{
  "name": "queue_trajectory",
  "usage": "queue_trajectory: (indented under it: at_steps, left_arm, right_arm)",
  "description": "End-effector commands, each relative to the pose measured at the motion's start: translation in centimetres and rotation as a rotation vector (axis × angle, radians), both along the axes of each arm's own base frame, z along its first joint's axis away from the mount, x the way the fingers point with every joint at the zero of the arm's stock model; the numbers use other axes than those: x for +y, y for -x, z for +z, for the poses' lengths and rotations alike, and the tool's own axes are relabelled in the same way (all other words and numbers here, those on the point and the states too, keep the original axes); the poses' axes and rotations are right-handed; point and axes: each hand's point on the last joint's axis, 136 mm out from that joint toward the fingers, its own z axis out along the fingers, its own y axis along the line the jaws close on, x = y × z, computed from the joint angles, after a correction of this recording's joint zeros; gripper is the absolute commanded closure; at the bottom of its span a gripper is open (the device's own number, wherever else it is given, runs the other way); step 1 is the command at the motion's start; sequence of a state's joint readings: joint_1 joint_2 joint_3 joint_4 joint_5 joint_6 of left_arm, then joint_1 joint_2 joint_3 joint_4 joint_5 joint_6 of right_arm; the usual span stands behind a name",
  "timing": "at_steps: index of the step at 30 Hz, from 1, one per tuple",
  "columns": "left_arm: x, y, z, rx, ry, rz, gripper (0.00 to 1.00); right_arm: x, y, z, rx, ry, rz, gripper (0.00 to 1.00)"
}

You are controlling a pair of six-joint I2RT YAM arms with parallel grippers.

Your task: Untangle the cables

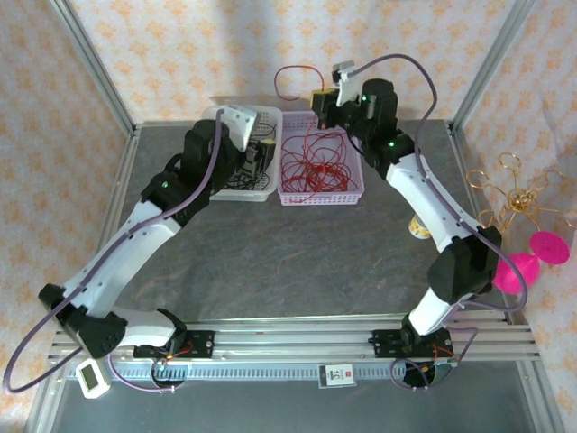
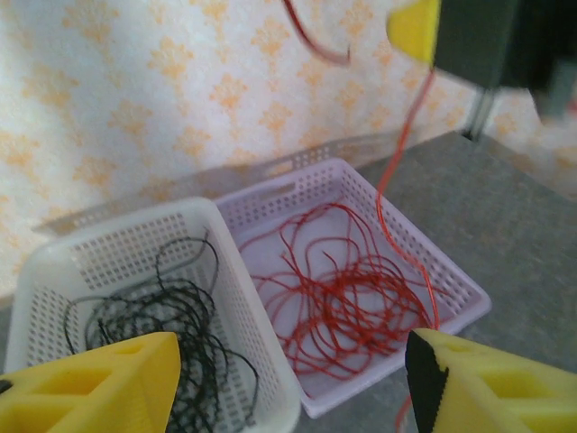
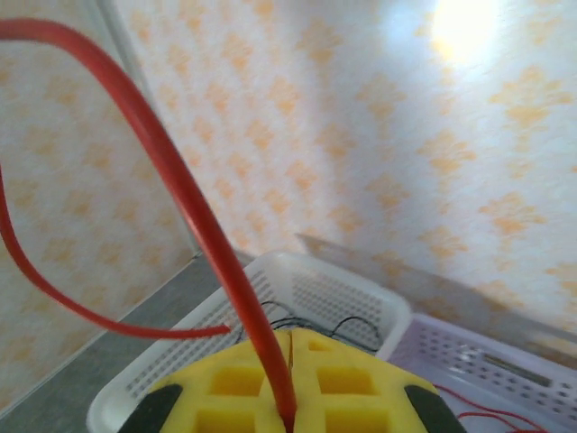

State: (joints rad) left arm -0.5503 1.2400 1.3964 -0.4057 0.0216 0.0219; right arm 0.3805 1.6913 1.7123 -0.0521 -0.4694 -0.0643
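Loose red cables (image 1: 317,162) (image 2: 352,289) lie in a lilac basket (image 1: 325,196) (image 2: 460,280) at the back of the table. Black cables (image 2: 153,307) (image 3: 352,323) fill the white basket (image 1: 236,191) (image 2: 117,225) just left of it. My right gripper (image 1: 323,97) (image 3: 293,338) hangs above the lilac basket, shut on one red cable (image 3: 180,189) (image 1: 288,83). That cable loops up and left, and its other end trails down into the lilac basket (image 2: 397,180). My left gripper (image 1: 255,155) (image 2: 293,379) hovers over the baskets, open, with nothing between its yellow fingers (image 2: 108,383).
A gold wire ornament (image 1: 514,198) and a pink stand (image 1: 532,262) sit at the right edge. A small pale object (image 1: 417,227) lies beside the right arm. Metal frame posts and patterned walls close in the back and sides. Grey tabletop (image 1: 297,262) stretches between the arms.
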Motion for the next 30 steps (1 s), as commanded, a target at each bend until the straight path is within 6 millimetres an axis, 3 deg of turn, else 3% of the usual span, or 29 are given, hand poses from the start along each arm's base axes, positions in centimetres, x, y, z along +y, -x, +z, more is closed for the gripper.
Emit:
queue_trajectory:
  at_steps: [1, 7, 14, 17, 21, 26, 30]
  left_arm:
    - [-0.3, 2.3, -0.2, 0.007, 0.136, -0.042, 0.31]
    - [1.9, 5.6, -3.2, 0.059, 0.204, -0.005, 0.32]
    - [3.0, 7.7, -5.9, 0.116, 0.249, 0.011, 0.32]
    - [2.8, 8.0, -6.9, 0.144, 0.257, 0.000, 0.33]
    - [2.6, 8.0, -7.9, 0.160, 0.268, -0.001, 0.34]
    - [2.2, 7.6, -9.1, 0.177, 0.275, -0.001, 0.34]
    - [2.0, 7.5, -10.0, 0.191, 0.288, -0.002, 0.34]
  right_arm:
    - [-1.6, -2.8, -1.8, 0.088, 0.021, -0.105, 1.00]
    - [-1.9, -7.6, -4.0, 0.147, 0.042, -0.152, 1.00]
    - [-1.6, -12.1, -9.5, 0.221, 0.060, -0.195, 1.00]
    - [-1.9, -13.4, -12.9, 0.277, 0.076, -0.217, 1.00]
    - [-1.5, -13.7, -19.2, 0.402, 0.111, -0.199, 1.00]
    - [-1.8, -14.1, -26.6, 0.522, 0.157, -0.226, 0.92]
    - [-2.5, -14.8, -29.9, 0.546, 0.181, -0.262, 0.80]
